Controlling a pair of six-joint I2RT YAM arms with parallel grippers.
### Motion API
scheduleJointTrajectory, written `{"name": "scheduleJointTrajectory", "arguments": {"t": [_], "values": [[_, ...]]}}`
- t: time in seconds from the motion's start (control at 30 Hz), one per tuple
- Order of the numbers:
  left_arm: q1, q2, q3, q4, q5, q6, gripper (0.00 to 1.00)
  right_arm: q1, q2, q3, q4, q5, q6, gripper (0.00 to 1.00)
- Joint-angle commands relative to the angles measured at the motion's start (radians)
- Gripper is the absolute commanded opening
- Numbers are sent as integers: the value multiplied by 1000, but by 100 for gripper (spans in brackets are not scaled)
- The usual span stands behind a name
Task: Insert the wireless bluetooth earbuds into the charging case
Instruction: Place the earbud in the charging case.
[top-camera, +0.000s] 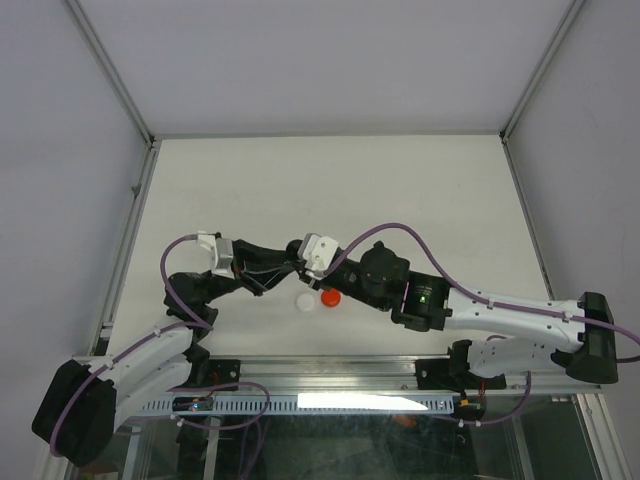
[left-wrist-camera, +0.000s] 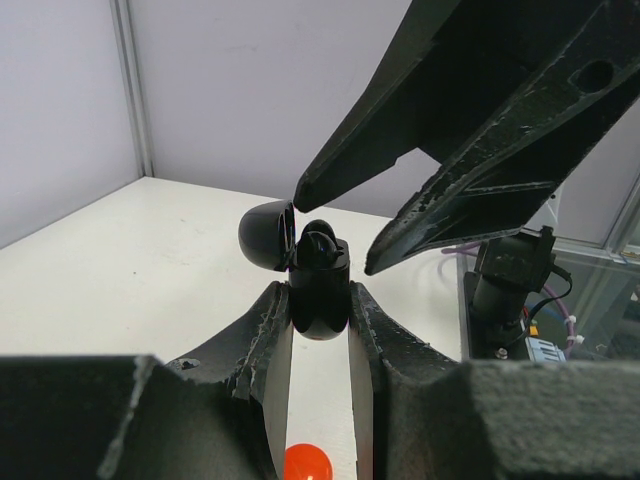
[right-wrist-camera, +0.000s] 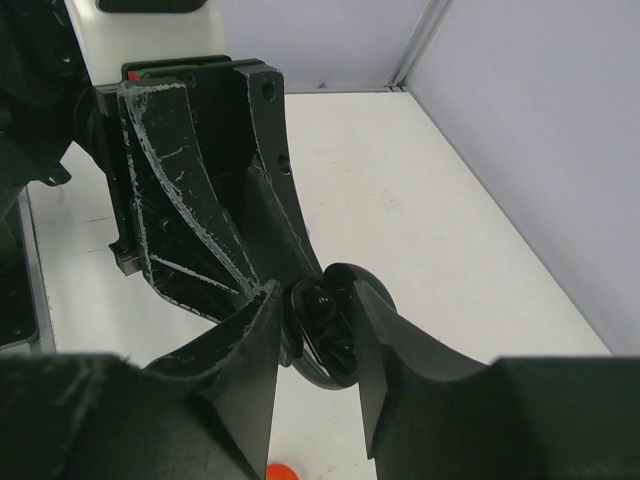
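between my two arms, just short of the worktop (top-camera: 330, 190) centre, my left pincer (left-wrist-camera: 320, 298) is clamped on the black charging case (left-wrist-camera: 320, 305), one finger on each flank, holding it upright off the surface. the case lid (left-wrist-camera: 266, 236) stands open, tipped back toward 10 o'clock in the left wrist view. a glossy black earbud (left-wrist-camera: 320, 244) sits in the mouth of the case; how deep it is seated i cannot tell. my right pincer (left-wrist-camera: 338, 228) reaches in from 2 o'clock, its jaws parted to a narrow gap straddling the case top, one tip near the lid and the other beside the case rim. below the held case, at 6 o'clock, a red rounded thing (top-camera: 331, 297) lies on the worktop, and a white rounded thing (top-camera: 305, 301) lies just beside it at its 9 o'clock.
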Motion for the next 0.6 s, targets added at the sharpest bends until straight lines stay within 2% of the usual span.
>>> {"name": "scheduleJointTrajectory", "arguments": {"t": [0.0,0.23,0.4,0.57], "values": [[7,23,6,89,-17,-23,0,6,-48,14,48,-11,42,39],[7,65,-12,115,-4,-28,0,-63,-61,69,-52,-96,121,43],[6,83,-12,128,30,-40,0,-185,-67,101,-118,-290,231,47],[7,87,-2,127,52,-39,0,-329,-43,118,-129,-534,365,58]]}}
